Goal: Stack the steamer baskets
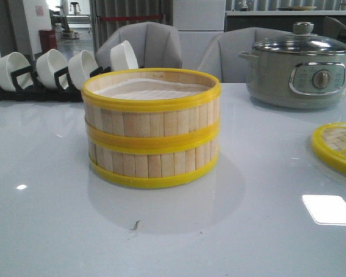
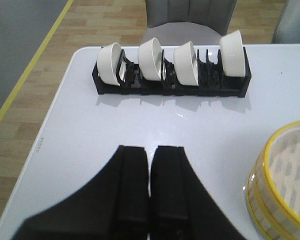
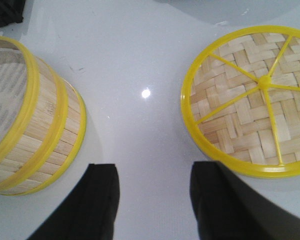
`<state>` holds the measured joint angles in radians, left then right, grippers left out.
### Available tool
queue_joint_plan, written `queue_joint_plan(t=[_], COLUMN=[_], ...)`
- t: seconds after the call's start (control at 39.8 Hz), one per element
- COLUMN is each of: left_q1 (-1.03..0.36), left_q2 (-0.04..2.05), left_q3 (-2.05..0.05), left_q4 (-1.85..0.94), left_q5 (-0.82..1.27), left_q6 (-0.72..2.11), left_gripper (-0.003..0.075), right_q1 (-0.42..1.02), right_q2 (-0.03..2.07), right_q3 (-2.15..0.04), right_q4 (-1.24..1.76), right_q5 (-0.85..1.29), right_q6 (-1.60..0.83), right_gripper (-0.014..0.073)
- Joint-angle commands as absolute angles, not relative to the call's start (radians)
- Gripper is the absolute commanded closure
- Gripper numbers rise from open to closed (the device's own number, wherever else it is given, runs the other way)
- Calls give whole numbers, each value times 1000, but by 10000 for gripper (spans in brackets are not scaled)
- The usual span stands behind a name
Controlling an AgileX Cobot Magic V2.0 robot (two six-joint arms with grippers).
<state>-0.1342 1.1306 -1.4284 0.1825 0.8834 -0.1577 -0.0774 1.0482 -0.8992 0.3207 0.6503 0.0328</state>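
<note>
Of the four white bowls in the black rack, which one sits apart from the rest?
The white bowl at the rack's end nearest the stacked bamboo steamer baskets; empty slots in the black rack separate it from the other three.

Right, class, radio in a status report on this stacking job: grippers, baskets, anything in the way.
Left gripper shut, empty. Right gripper open, empty, over bare table. Steamer baskets already stacked, two high. Woven lid lies apart; nothing obstructing.

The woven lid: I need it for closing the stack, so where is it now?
In the front view, the woven lid lies flat at the table's right edge, right of the stacked steamer baskets and in front of the pot.
</note>
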Motion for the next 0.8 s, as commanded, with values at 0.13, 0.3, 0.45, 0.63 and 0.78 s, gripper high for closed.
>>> queue_joint_plan(t=[0.13,0.3,0.45,0.63,0.78], left_q1=[-134,-150,-150,-150,-150], left_q2=[875,715,613,566,563], left_q3=[-1080,-837,-671,-535,-491], left_q4=[177,177,177,176,176], left_q5=[649,571,512,468,454], left_q6=[-232,-240,-263,-263,-263], left_gripper=[636,636,636,636,636], right_q1=[-80,-80,-80,-80,-80], right_q2=[1035,1035,1035,1035,1035], right_q3=[-936,-936,-936,-936,-936], right_q4=[339,339,339,339,339], right_q5=[595,597,605,611,611], right_q6=[33,33,33,33,33], right_gripper=[148,148,148,148,148])
